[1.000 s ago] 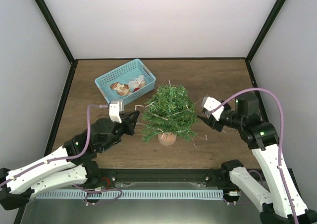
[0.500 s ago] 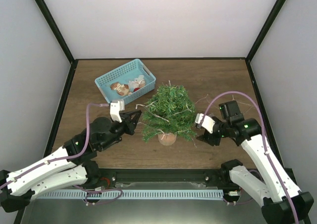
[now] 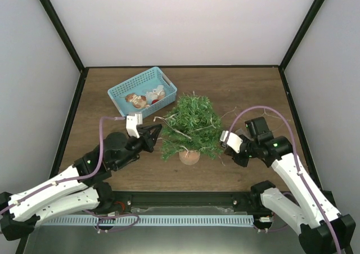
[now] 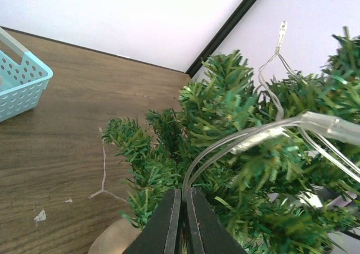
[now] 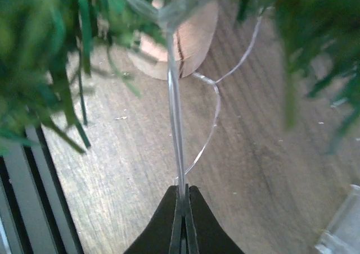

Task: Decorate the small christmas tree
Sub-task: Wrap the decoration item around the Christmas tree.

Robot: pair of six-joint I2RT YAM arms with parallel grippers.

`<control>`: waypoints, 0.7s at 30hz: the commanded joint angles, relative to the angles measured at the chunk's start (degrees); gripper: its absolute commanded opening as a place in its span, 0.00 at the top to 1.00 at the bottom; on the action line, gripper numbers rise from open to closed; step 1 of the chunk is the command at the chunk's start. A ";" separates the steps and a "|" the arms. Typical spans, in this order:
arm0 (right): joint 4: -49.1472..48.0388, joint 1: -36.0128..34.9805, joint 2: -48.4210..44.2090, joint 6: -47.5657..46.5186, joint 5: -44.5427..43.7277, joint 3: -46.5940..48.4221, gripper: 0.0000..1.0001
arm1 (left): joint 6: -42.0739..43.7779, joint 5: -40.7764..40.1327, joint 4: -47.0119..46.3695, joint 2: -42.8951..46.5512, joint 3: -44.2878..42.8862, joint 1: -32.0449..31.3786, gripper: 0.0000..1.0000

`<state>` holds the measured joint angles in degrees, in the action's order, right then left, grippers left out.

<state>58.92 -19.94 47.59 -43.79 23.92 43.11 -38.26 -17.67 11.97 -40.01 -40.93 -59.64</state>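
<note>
So the small christmas tree [image 3: 191,127] sits about mid-table in its terracotta pot [image 3: 189,157], with the light-blue basket [image 3: 132,79] of ornaments behind it to the left. A clear light string [image 4: 242,141] is draped loosely through the branches, and by the look of it that's the step in hand: getting it wound onto the tree.

Both jaws are clenched on that wire. The left gripper [image 3: 157,129] pinches a loop of it right at the tree's left flank. The right gripper [image 3: 225,150] pinches a strand low on the right side, well above the wooden table [image 3: 247,91] and near the pot. In the right wrist view the wire runs straight up from the closed tips into the foliage. I can't quite tell whether the left pinch has 1 strand or 2, since the needles crowd it.

Pose-wise, the left arm reaches long and high over the table with its fingers aimed into the tree. The right arm is folded at the elbow, wrist dipped, fingers pointing left at the lower branches.

My 2 cents on doing this well:
- Treat 1 gripper as the anchor and move only the other.
- Carry the wire around the tree rather than pulling it away.
- Leave a bit of slack, because I'd guess that light tree tips if both arms tug.
- Lift over the branch tips so the needles catch the string.
</note>
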 commanded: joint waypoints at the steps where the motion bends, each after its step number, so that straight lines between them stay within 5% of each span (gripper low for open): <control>1: 1.97 -0.36 -2.21 2.41 -4.24 6.75 0.99 | 1.17 0.66 -2.11 -0.83 0.40 0.33 0.96; 13: 11.39 -0.40 -5.81 4.80 -9.15 28.07 0.99 | 0.82 0.29 -2.04 -1.75 0.91 0.46 0.96; 21: 14.58 -0.36 -7.03 2.79 9.79 36.79 0.99 | 0.25 0.67 -1.88 -2.09 1.10 0.42 0.96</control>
<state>69.95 -20.03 40.75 -40.05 21.39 76.53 -37.74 -17.43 11.62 -42.15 -40.40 -59.55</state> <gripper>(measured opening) 0.017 0.043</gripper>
